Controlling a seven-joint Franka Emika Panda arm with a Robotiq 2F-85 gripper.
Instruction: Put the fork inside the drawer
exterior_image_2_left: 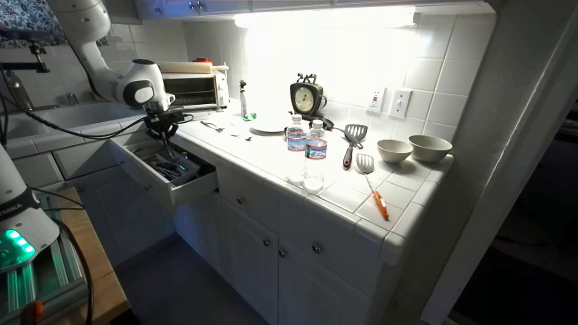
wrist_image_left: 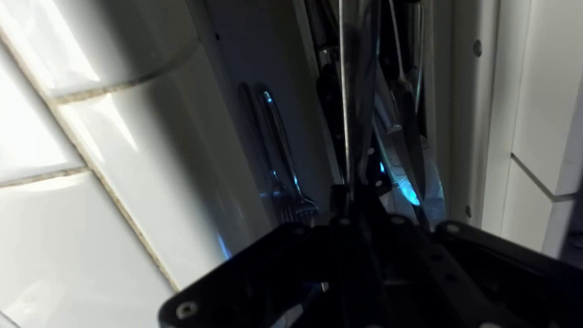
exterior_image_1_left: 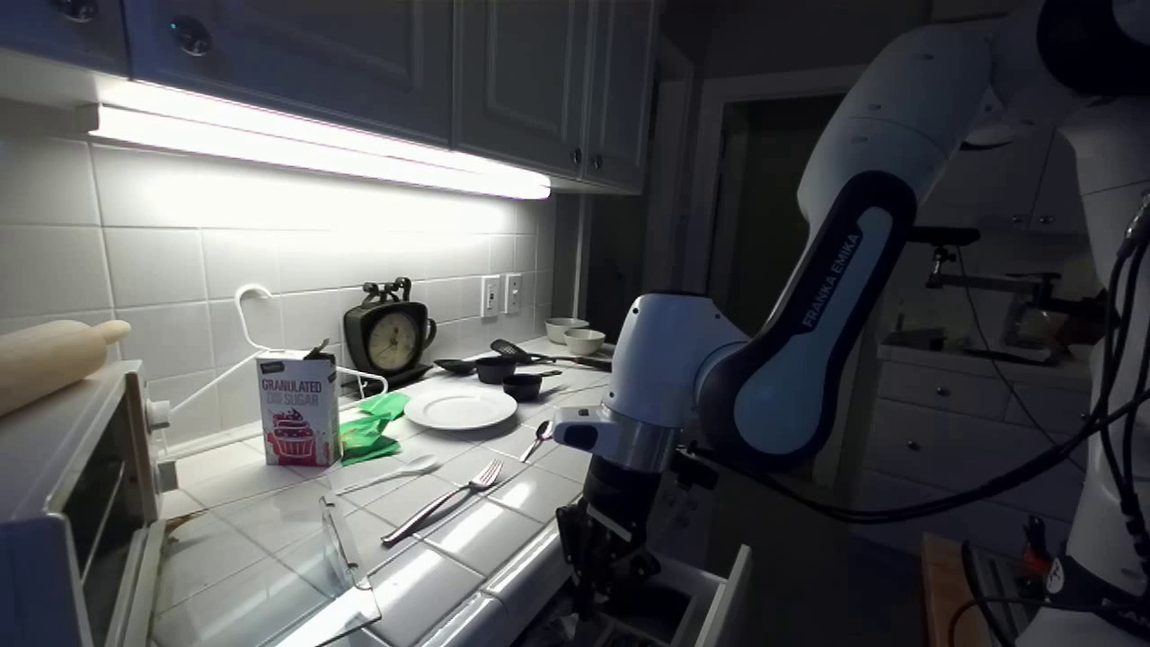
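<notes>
Lying on the bench (exterior_image_1_left: 476, 544) in an exterior view, a fork (exterior_image_1_left: 456, 494) could get left out, if that's the one meant. In an exterior view, the drawer (exterior_image_2_left: 140, 174) is open. In the wrist view, the claw (wrist_image_left: 351, 193) pinches a long shiny piece (wrist_image_left: 359, 82) over it, maybe a fork, I can't tell. If the pinch is loose, it may twist and drop onto the black handles (wrist_image_left: 329, 100).

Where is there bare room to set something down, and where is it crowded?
Free: white front tiles between the clear plastic bottles and the orange-handled slotted turner; between the shiny metal fork and the counter's front edge. Crowded: around the black cups near the dark square clock, and the pale open drawer, where the black tool hangs above cutlery.
</notes>
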